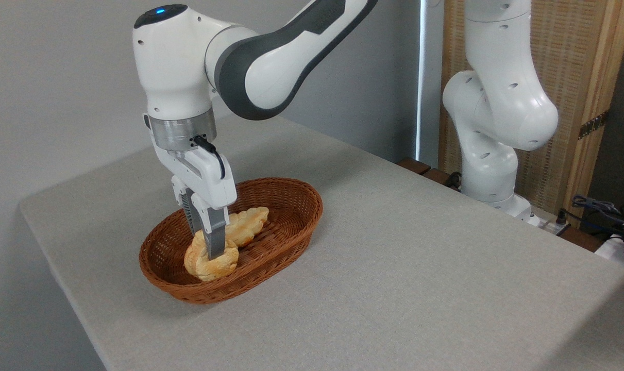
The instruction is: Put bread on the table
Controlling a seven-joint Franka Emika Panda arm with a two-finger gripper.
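The bread, a lumpy golden-brown round roll, is at the near end of the brown wicker basket. My gripper reaches straight down into the basket. Its fingers are closed on the roll, one on the front and one behind, and they cover its middle. Whether the roll still rests on the basket floor I cannot tell. The light-grey table carries the basket and spreads wide to the right and front.
A longer leaf-shaped golden pastry lies in the basket just behind the roll. A second white robot arm stands off the table's far right edge, with cables beside it.
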